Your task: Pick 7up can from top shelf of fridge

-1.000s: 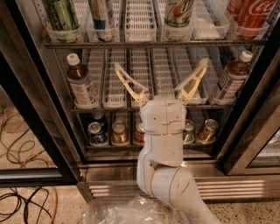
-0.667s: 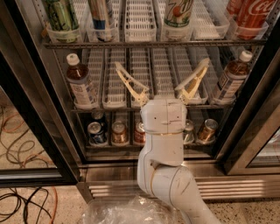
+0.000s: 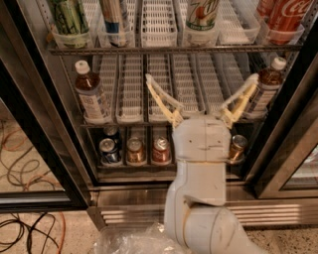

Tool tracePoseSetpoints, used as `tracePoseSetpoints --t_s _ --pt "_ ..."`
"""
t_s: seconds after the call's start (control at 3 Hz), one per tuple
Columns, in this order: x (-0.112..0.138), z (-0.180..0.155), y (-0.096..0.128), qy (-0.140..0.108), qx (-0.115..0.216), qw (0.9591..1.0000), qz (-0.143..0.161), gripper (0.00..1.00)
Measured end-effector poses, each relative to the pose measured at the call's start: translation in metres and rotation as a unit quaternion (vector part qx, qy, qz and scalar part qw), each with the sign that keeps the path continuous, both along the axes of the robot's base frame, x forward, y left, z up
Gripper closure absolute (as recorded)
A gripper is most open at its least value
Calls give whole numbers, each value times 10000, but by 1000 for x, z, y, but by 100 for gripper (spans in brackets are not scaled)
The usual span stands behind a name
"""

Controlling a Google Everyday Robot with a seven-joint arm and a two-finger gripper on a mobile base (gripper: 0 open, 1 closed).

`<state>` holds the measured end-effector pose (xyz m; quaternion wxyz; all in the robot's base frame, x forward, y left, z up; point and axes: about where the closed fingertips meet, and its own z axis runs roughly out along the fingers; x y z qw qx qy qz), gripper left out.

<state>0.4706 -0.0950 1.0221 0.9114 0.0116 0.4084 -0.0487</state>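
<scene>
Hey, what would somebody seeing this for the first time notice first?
The white arm dominates the centre, its pincer spread wide open before the middle rack of the fridge. Above it on the top shelf stands the 7up can, with two red Coca-Cola cans at far right.

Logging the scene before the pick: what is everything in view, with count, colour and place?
7up can: one, white and green, top shelf, right of centre.
Coca-Cola cans: two, red, top shelf, far right.
dark green can: one, top shelf, far left.
blue-and-white can: one, top shelf, beside the green can.
bottles: two, brown, middle shelf, either end.
small cans: at least four, mixed colours, bottom shelf.
cables: several, orange and black, floor at left.
plastic bag: one, clear, floor, bottom centre.
gripper: one, white and tan, open, before the middle shelf.
</scene>
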Motion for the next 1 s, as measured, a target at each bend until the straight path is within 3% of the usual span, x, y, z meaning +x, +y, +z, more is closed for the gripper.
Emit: tracePoseSetpoints --t_s 0.33,0.67,1.0 --pt "-19 0 -26 583 52 9980 -256 0" --pt "-5 -24 -28 1115 217 9934 -144 0" --pt "-5 -24 -28 1115 218 9934 -145 0"
